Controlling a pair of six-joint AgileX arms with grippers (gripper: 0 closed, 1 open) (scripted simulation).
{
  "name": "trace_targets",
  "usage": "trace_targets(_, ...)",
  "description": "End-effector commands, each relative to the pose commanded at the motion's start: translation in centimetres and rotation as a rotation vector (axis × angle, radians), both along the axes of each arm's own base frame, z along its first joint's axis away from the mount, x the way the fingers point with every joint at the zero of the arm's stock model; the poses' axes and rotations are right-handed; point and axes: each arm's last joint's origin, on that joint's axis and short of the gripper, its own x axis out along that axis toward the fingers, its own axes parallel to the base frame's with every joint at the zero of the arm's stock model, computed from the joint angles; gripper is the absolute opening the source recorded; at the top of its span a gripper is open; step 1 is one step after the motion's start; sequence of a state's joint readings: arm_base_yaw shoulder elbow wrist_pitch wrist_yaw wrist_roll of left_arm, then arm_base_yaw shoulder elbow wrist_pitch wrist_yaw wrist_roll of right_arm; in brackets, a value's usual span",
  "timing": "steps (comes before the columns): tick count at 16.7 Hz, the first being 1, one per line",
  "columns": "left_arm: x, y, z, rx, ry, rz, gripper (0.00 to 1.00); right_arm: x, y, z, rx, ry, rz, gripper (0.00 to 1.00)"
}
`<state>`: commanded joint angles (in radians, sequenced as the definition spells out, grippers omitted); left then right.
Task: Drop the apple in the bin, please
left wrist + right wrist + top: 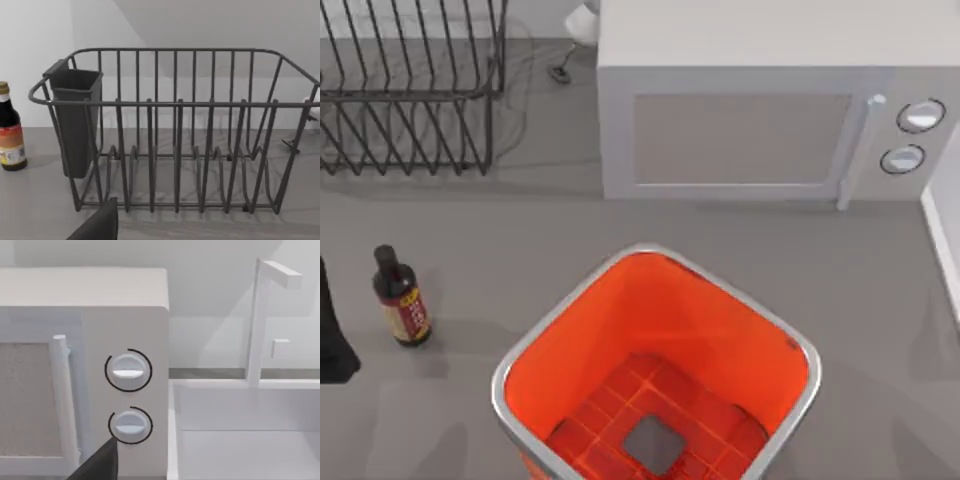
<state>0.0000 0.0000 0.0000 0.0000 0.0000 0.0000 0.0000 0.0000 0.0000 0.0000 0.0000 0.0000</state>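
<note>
The bin (545,335) stands at the front middle of the table, orange-red inside with a silver rim and a gridded floor around a grey square. Nothing lies in it. The apple is out of view. A dark part of my left arm (332,335) sits at the table's left edge, beside the bottle. A dark piece of my left gripper (97,226) faces the wire rack. A dark piece of my right gripper (97,462) faces the microwave's knobs.
A black wire rack (410,95) with a dark cup holder (75,120) stands at the back left. A dark sauce bottle (402,300) stands left of the bin. A white microwave (760,120) fills the back right, with a white sink (250,440) and faucet (260,315) beside it.
</note>
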Motion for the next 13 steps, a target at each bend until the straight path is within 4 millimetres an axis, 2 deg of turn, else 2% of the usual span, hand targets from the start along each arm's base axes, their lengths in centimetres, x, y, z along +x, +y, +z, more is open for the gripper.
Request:
trace_targets(4,0.0,0.1,0.6,0.003,0.021,0.005,1.00,0.0,0.0,0.0,0.000,0.000,0.000,1.00)
trace_targets(8,0.6,0.4,4.0,0.015,0.150,0.023,1.00,0.0,0.0,0.0,0.000,0.000,0.000,1.00)
trace_targets(11,2.7,0.9,7.3,0.021,0.330,0.039,1.00,0.0,0.0,0.0,0.000,0.000,0.000,1.00)
trace_targets(13,5.2,1.5,9.1,0.018,0.485,0.051,1.00,0.0,0.0,0.0,0.000,0.000,0.000,1.00)
